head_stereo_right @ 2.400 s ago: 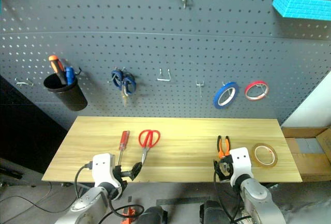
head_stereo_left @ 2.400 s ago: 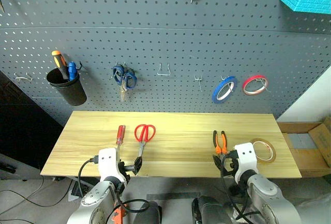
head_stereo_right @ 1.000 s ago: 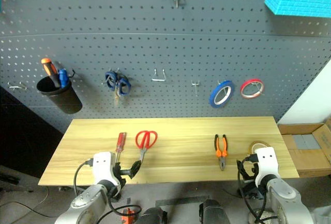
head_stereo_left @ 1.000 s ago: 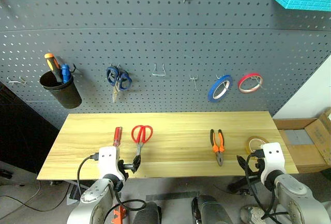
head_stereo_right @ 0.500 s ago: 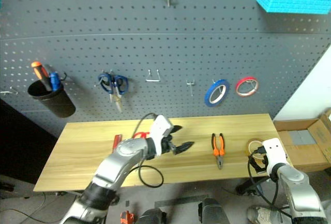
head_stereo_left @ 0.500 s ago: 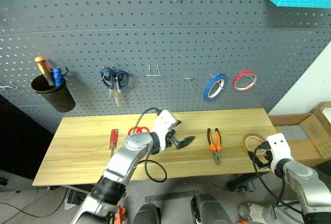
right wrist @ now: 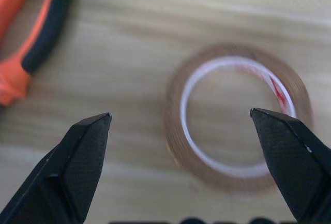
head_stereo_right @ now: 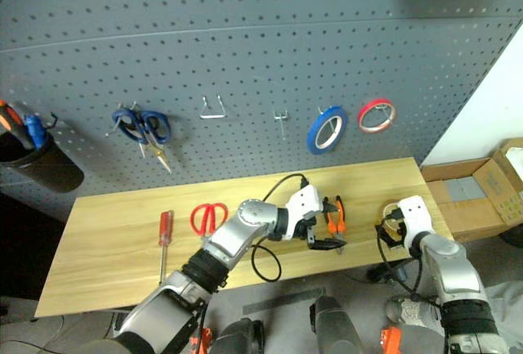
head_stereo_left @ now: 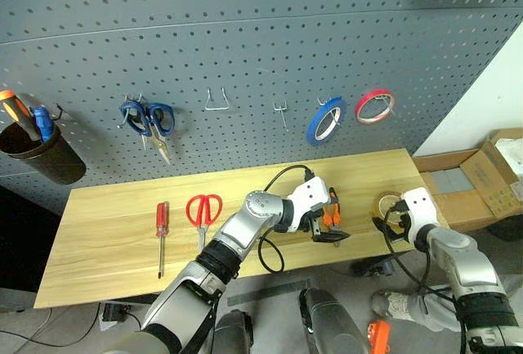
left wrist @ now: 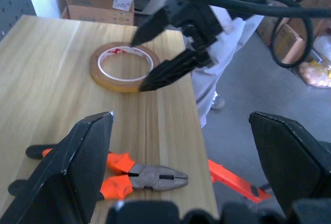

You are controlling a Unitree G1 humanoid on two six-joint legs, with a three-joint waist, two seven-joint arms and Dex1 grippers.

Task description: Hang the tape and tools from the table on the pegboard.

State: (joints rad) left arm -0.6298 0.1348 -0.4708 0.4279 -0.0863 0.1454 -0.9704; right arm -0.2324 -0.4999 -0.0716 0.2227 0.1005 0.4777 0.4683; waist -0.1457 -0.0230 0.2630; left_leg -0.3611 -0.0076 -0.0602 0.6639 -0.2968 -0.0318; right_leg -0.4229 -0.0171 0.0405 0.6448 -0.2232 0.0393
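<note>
The yellow tape [head_stereo_left: 384, 204] lies flat near the right end of the wooden table [head_stereo_left: 106, 239]. My right gripper [head_stereo_left: 386, 221] stands open just above it, one finger on each side of the ring [right wrist: 178, 146]. The orange-and-black pliers [left wrist: 124, 169] lie left of the tape. My left gripper [head_stereo_left: 329, 233] hovers open over their jaw end, pointing right. Further left lie the red scissors [head_stereo_left: 203, 211] and the red-handled screwdriver [head_stereo_left: 162, 227]. The dark grey pegboard [head_stereo_left: 245, 51] rises behind the table.
On the pegboard hang blue scissors [head_stereo_left: 147, 117], a blue ring [head_stereo_left: 325, 119], a red ring [head_stereo_left: 374, 106] and two bare hooks [head_stereo_left: 216, 100]. A black cup [head_stereo_left: 37, 156] holding tools hangs at far left. Cardboard boxes [head_stereo_left: 490, 182] stand right of the table.
My left arm has swung from the table's front edge near the scissors rightward to the pliers. My right gripper has moved rightward over the tape. The camera has turned right and down.
</note>
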